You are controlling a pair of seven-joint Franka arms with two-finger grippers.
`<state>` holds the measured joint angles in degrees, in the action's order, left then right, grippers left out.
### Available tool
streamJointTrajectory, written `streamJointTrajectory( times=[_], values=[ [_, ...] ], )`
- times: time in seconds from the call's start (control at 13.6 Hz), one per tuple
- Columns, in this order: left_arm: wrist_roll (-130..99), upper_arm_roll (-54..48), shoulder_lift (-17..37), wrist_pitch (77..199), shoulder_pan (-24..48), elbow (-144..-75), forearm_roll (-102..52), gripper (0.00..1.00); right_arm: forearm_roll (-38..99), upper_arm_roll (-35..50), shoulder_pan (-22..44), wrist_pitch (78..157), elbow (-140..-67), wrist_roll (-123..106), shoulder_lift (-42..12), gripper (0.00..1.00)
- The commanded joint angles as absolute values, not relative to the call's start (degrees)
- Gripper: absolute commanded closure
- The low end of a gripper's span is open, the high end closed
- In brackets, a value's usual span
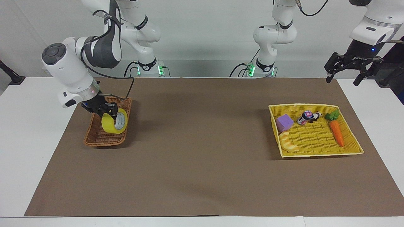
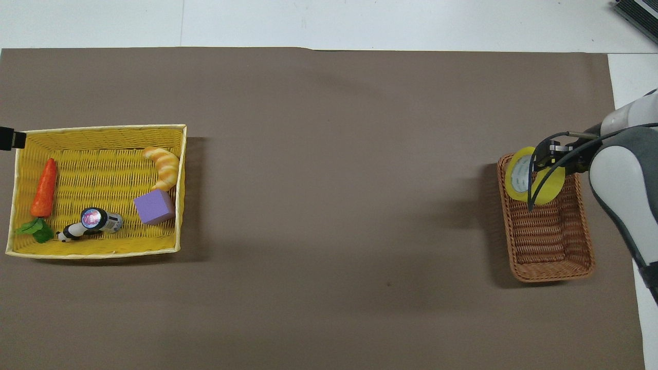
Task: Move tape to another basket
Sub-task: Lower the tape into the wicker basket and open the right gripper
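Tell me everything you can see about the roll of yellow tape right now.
The tape is a wide roll of translucent yellow packing tape with a grey-white inner core. It stands on edge, its open hole tilted up toward the table's middle. The right gripper is shut on its upper rim, holding it over the brown wicker basket, at the basket's end farther from the robots. Whether the roll's lower edge touches the basket cannot be told.

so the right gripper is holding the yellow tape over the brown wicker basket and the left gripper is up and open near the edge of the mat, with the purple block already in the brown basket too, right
One thing is wrong: the purple block lies in the yellow tray basket, not the brown wicker basket, as the facing view shows. The rest holds: the right gripper holds the tape over the brown basket, and the left gripper is up and open.
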<state>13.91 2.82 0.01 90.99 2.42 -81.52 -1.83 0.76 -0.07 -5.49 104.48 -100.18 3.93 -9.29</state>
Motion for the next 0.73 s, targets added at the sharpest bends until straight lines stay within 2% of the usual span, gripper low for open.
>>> streamJointTrajectory(
  times=[0.0, 0.15, 0.37, 0.44, 0.51, 0.66],
  values=[
    [17.4, 2.7, 1.2, 88.1, 1.9, -78.5, 0.4, 0.00, -3.9, 0.4, -6.8, 104.2, -103.3, 2.5, -10.4, 1.00],
    [17.8, 2.8, 0.8, 87.9, 1.8, -79.3, 0.4, 0.00, -4.7, 0.4, -10.5, 106.5, -106.7, -3.3, -10.6, 1.00],
    [17.7, 2.8, -0.2, 87.7, 1.8, -80.6, 0.4, 0.00, -5.7, 0.4, -11.1, 111.4, -110.5, -4.7, -11.9, 0.97],
    [17.7, 2.9, -0.8, 87.6, 1.8, -81.5, 0.4, 0.00, -5.7, 0.4, -11.5, 111.1, -110.2, -4.9, -12.0, 0.20],
    [17.5, 2.9, -1.1, 87.6, 1.8, -82.1, 0.4, 0.00, -5.8, 0.4, -11.3, 110.8, -109.8, -4.7, -12.0, 0.00],
    [17.4, 2.8, -1.2, 87.6, 1.8, -82.1, 0.4, 0.00, -5.8, 0.5, -10.5, 110.7, -107.7, -4.7, -12.2, 0.00]
  ],
)
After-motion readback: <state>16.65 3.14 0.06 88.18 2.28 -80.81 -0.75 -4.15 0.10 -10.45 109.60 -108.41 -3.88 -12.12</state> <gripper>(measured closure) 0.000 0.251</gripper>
